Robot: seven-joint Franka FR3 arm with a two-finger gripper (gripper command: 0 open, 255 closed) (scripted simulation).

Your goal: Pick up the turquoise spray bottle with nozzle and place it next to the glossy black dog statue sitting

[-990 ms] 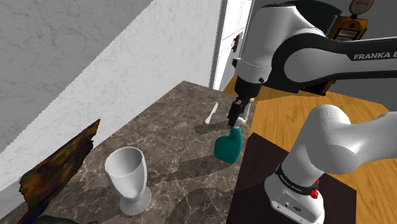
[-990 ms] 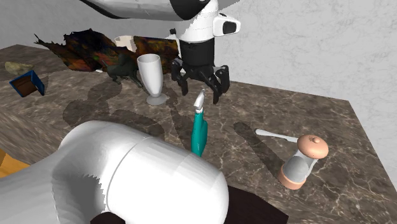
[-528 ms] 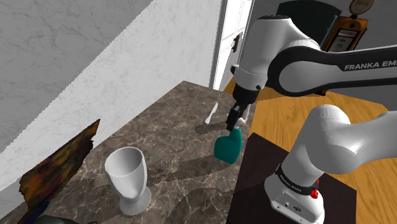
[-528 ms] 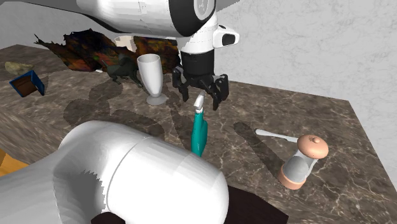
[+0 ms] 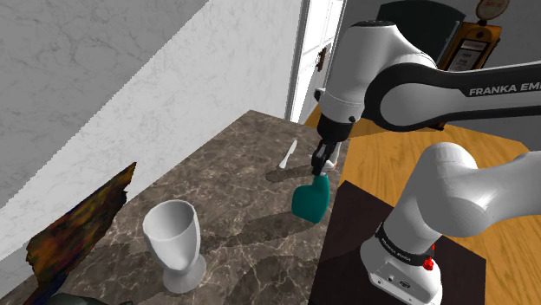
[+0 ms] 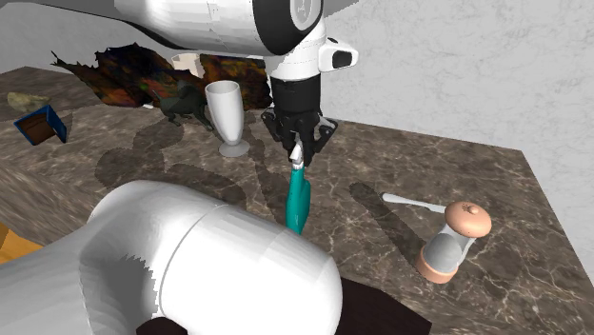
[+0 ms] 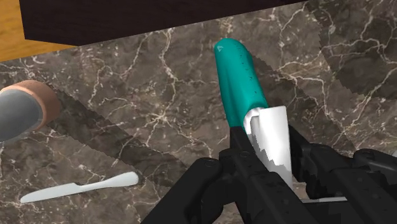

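Since earlier the gripper has closed, now clamping the white nozzle of the slim teal bottle standing on the counter.

Goblet just beside dog statue

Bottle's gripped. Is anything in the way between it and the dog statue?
Yes: the white goblet stands roughly between the spray bottle and the dog statue, close beside the statue. Nothing else visible on that line.
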